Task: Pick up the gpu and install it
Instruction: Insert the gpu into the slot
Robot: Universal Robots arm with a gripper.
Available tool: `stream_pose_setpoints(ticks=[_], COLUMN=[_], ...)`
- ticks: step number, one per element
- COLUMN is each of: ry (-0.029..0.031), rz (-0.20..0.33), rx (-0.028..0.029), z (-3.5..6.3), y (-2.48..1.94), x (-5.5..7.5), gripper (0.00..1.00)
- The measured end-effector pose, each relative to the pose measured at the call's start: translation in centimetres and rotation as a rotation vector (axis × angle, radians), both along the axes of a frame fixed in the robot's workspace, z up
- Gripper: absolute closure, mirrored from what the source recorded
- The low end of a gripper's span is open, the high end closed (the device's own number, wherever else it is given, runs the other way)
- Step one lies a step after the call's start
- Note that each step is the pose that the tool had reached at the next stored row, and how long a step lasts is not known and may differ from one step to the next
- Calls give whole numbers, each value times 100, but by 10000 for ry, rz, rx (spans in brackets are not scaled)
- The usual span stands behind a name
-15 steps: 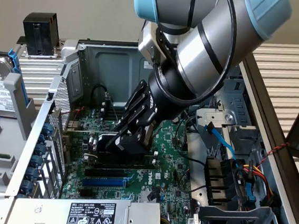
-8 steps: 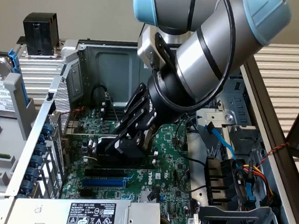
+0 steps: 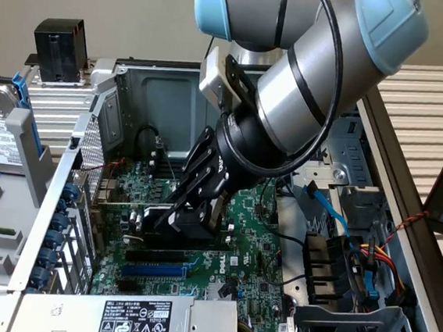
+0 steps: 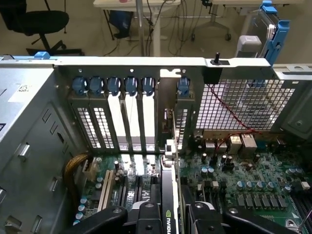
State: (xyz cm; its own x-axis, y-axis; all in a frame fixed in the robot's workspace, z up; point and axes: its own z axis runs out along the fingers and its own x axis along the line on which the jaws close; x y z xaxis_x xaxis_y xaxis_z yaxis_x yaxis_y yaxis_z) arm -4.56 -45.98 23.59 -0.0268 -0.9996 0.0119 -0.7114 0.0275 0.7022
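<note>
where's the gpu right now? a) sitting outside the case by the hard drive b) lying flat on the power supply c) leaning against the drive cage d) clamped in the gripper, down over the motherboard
d: the gripper is shut on the gpu, holding it on edge low over the motherboard inside the case, with its bracket end toward the rear slot panel.

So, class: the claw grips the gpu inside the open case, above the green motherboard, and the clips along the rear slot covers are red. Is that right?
Not quite: the clips are blue, as the wrist view shows. The rest holds: the claw grips the gpu inside the case above the green motherboard.
</note>
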Motion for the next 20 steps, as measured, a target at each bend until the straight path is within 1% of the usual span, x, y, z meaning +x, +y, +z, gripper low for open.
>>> stream_pose_setpoints(ticks=[2, 5, 9, 12, 15, 20], ry=[-48, -140, -172, -217, -267, -385], rz=[0, -2, -11, -16, -26, -35], rx=[26, 52, 67, 86, 103, 114], z=[-2, 0, 0, 0, -1, -1], y=[0, -3, -14, -20, -25, -30], x=[-18, -30, -32, -33, -36, -41], gripper=[73, 73, 73, 73, 73, 73])
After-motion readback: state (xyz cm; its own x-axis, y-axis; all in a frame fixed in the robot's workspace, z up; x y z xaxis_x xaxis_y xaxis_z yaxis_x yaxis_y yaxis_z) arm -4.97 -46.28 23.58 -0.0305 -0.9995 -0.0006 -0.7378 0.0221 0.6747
